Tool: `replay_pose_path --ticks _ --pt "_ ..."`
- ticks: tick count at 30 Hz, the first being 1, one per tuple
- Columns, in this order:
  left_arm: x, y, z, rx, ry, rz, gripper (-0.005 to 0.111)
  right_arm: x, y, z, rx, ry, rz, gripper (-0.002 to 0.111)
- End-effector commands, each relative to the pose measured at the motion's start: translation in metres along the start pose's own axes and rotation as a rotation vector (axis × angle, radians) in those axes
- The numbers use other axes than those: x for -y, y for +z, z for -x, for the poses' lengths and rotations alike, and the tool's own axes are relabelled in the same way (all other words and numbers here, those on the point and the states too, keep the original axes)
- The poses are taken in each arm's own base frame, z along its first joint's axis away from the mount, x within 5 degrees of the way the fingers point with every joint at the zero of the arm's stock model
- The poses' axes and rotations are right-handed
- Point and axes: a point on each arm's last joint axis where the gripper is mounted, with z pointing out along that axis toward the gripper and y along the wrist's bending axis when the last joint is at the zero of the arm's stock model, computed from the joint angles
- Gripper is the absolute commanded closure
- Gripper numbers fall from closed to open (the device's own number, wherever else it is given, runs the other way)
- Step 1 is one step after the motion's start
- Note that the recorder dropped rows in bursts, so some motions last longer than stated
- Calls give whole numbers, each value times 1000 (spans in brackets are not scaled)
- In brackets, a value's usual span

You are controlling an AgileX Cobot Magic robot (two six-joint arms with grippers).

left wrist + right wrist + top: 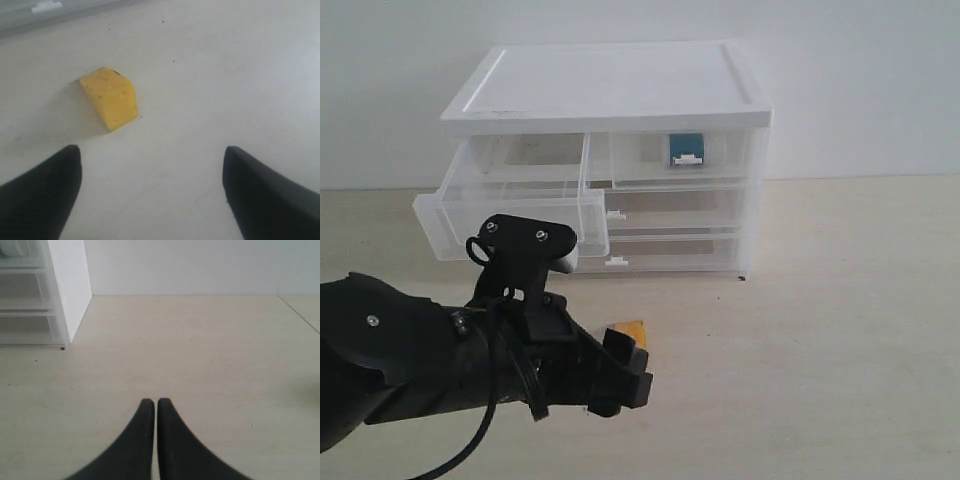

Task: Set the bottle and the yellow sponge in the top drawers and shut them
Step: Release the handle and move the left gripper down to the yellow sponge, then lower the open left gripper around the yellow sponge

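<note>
The yellow sponge [111,97] lies on the table ahead of my left gripper [151,150], which is open with nothing between its fingers. In the exterior view only a corner of the yellow sponge [628,331] shows behind the left gripper [628,368], in front of the cabinet. The left top drawer [510,222] is pulled out. The right top drawer [685,160] is shut, and the bottle's [686,146] blue-teal label shows through its front. My right gripper [155,402] is shut on nothing, high over bare table; it is outside the exterior view.
The white-topped cabinet [610,85] stands at the back against the wall, with two full-width drawers [680,215] below, both shut. The cabinet's side [67,285] is ahead of the right gripper. The left arm [410,360] fills the lower left.
</note>
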Motion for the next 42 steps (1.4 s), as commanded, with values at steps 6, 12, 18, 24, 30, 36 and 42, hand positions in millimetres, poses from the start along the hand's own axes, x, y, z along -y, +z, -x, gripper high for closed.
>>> replay_pose_path --ticks 6,12,18,24,30,36,42 --pt "1 0 0 6 9 5 49 0 0 -1 8 -13 -5 108" --pt "5 0 -2 -19 65 -42 77 0 0 -1 8 -13 -5 108" --pt "14 14 -2 -68 24 -74 78 0 0 -1 8 -13 -5 108" --pt "39 34 -2 -24 66 -26 78 0 0 -1 7 -15 -5 108" --pt "49 43 -5 23 129 217 78 0 0 -1 7 -13 -5 108" --pt "55 48 -1 25 76 293 55 0 0 -1 7 -13 -5 108" --pt "59 69 -6 16 -39 306 17 0 0 -1 7 -13 -5 108"
